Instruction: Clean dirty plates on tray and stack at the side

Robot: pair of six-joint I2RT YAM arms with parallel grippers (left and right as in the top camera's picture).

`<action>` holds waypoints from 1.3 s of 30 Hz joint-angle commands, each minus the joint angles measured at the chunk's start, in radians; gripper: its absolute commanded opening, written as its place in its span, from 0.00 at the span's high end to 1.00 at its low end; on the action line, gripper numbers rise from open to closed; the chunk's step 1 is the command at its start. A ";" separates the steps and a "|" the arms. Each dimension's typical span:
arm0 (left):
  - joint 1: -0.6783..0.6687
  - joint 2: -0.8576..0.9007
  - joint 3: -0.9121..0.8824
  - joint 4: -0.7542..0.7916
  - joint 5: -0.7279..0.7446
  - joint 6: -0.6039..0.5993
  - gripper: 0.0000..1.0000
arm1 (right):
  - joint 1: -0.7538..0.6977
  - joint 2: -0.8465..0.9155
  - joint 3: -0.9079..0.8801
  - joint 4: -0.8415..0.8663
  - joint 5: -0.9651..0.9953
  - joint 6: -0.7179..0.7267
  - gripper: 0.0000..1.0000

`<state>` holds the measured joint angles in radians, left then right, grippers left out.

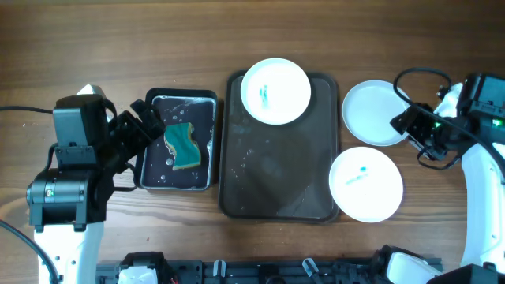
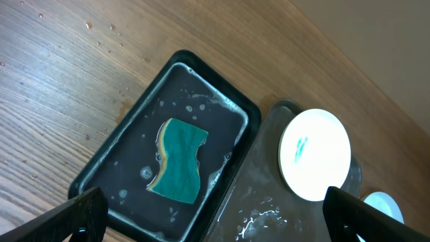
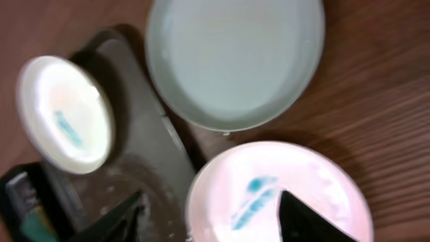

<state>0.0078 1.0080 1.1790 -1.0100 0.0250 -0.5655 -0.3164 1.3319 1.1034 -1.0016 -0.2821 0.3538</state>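
Left pincer (image 2: 211,202) spread, empty, above sponge (image 2: 178,160) in wet basin (image 2: 122,129). Right pincer (image 3: 208,208) spread, empty, over near smeared plate (image 3: 316,168) overlapping tray (image 3: 144,154) edge. 1 far smeared plate (image 1: 274,92) on tray. 1 clean plate (image 1: 373,113) beside tray, on table (image 1: 394,31).

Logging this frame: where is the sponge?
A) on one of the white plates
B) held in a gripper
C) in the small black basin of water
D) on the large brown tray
C: the teal sponge lies flat in the small black basin, left of the large brown tray, with nothing gripping it.
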 commanded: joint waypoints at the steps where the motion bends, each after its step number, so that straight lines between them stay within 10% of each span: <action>1: 0.001 0.002 0.018 0.002 0.008 0.005 0.00 | 0.000 0.015 -0.113 0.038 0.132 -0.009 0.34; 19: 0.001 0.002 0.018 0.002 0.008 0.005 0.00 | -0.003 0.020 -0.563 0.486 0.246 0.037 0.41; 22: 0.001 0.002 0.018 0.002 0.008 0.005 0.00 | -0.003 0.020 -0.580 0.507 0.237 0.030 0.53; 26: 0.001 0.002 0.018 0.002 0.008 0.005 0.00 | -0.003 0.018 -0.578 0.490 0.173 0.018 0.95; 39: 0.001 0.002 0.018 0.002 0.008 0.005 0.00 | 0.117 -0.197 -0.526 0.319 -0.065 -0.040 0.96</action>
<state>0.0078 1.0088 1.1790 -1.0100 0.0250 -0.5655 -0.2775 1.2201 0.5507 -0.6601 -0.2634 0.3450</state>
